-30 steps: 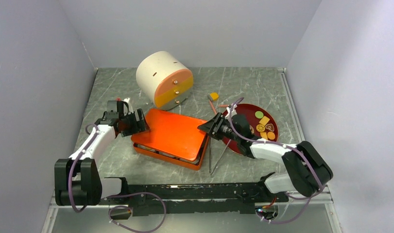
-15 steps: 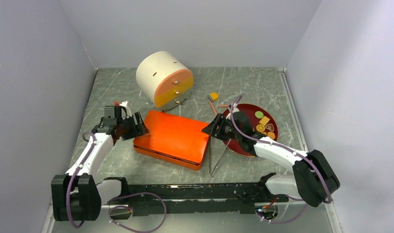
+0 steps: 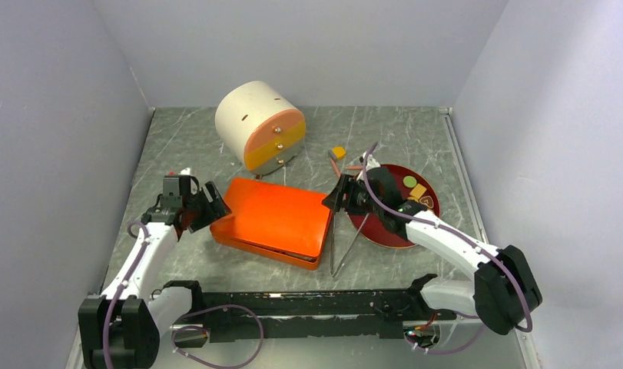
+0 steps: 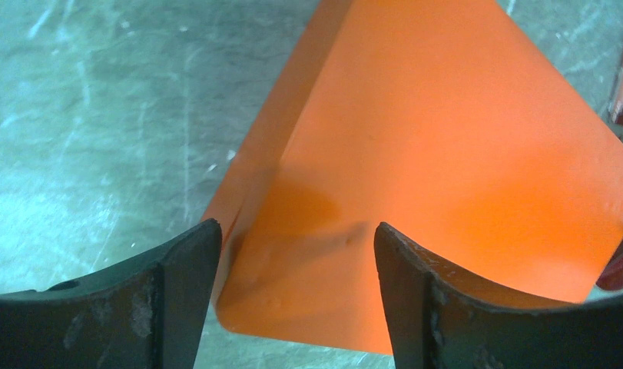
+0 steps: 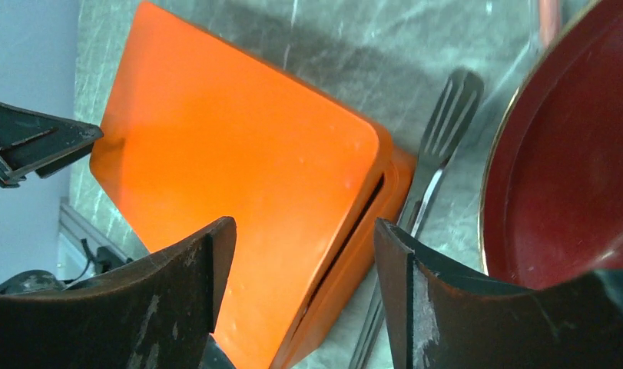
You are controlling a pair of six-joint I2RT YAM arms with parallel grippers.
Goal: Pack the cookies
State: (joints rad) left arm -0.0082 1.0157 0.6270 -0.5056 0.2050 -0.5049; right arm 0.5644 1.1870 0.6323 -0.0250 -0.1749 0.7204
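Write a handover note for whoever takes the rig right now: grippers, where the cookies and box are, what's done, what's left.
Left gripper: open, at the left corner of the orange box, gripping nothing.
Right gripper: open, at the box's right end, gripping nothing.
Lid: on the box, with a slit showing at its right end. Contents hidden.
Cookies: several on the red plate; one orange piece lies loose on the table behind it.
Tongs: on the table between box and plate.
Left to do: the plate cookies are not yet packed; the lid probably needs seating.
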